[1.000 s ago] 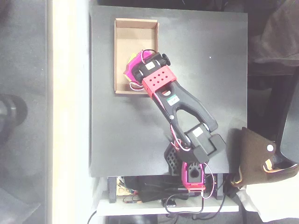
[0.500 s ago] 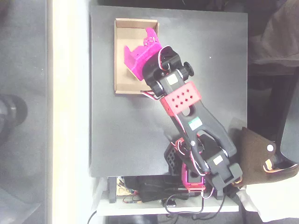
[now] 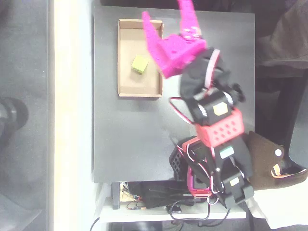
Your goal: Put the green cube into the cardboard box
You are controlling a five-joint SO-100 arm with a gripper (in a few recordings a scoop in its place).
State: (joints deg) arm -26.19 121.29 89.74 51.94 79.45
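One black tabletop (image 3: 134, 134) spreads across the middle of the overhead view, with a pale strip of floor (image 3: 72, 115) along its left side and grey floor beyond that; a brown bag (image 3: 267, 159) sits off the right edge, and tangled cables lie on a lower shelf at the bottom. The arm (image 3: 216, 130), black with red and magenta parts, now rises from its base at the tabletop's lower edge and stands well up toward the camera, whereas a second ago it stretched low over the box and half a second ago it was lifting away. Its magenta claw (image 3: 166, 17) hangs above the tabletop's top edge, just right of the box's upper right corner, its two fingers partly open and holding nothing. The cardboard box (image 3: 124, 57) lies at the tabletop's upper left, unmoved since the earlier frames, its floor now uncovered. Inside it, the green cube (image 3: 139, 64) rests on the box floor, a little right of centre and apart from every wall, where the claw covered it before.
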